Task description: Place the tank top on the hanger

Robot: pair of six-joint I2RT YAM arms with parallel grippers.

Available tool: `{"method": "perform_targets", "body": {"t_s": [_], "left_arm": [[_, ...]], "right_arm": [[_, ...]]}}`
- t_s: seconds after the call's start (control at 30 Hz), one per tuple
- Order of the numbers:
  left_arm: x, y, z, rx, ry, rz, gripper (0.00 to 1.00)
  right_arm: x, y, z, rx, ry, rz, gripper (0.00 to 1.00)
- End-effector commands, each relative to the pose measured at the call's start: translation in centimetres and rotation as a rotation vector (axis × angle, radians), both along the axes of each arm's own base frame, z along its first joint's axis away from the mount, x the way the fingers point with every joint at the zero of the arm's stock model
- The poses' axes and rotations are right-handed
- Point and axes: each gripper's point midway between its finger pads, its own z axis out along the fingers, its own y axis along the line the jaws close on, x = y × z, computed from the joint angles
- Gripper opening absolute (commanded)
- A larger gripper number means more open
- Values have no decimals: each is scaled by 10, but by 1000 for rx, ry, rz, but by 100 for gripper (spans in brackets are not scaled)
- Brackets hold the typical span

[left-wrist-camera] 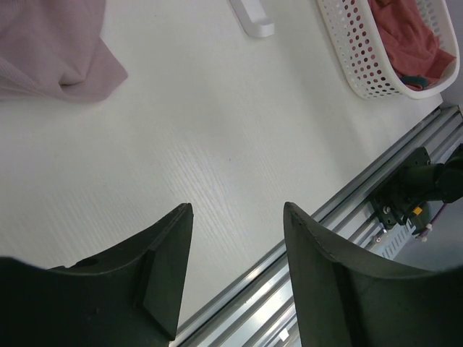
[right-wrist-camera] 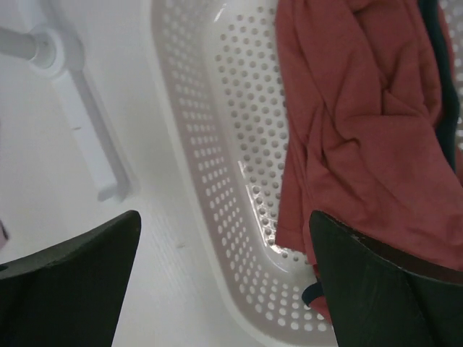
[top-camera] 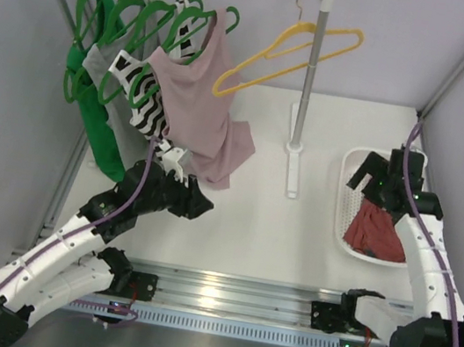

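The rust-red tank top (top-camera: 375, 231) lies crumpled in a white perforated basket (top-camera: 344, 206) at the right; it also shows in the right wrist view (right-wrist-camera: 362, 123) and the left wrist view (left-wrist-camera: 405, 36). The yellow hanger (top-camera: 288, 54) hangs bare on the rail, next to the rack's right post. My right gripper (top-camera: 365, 176) is open and empty above the basket's left part, one finger over the top (right-wrist-camera: 224, 217). My left gripper (top-camera: 199, 202) is open and empty well above the table (left-wrist-camera: 237, 210), below the hanging clothes.
A dusty-pink tank top (top-camera: 204, 102), a striped top (top-camera: 143, 92) and green garments hang on green hangers (top-camera: 143, 12) at the rail's left. The rack's post and foot (top-camera: 296, 149) stand between the arms. A metal rail (top-camera: 230, 293) runs along the near edge.
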Motion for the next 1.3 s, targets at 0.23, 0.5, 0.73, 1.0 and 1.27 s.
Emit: {"method": "perform_targets", "body": {"t_s": [0.23,0.5,0.73,1.0,1.27], "left_arm": [[0,-15,28,-47,-55,-81,58],[-4,-15,28,-53,-51,-94,59],[-7,-13,24,-36,-49,-103,59],[-5,-12,24,-30,-55,-98,58],[0,-11,46,-34,-97,-82,58]], "right_arm": [[41,-98,-34,-60,71,-313,100],[44,-126,-87,-71,166,-418,100],[45,-121,-118,-56,208,-382,72],[49,-110,-76,-22,116,-336,2],[54,-60,102,52,-226,-153,0]]}}
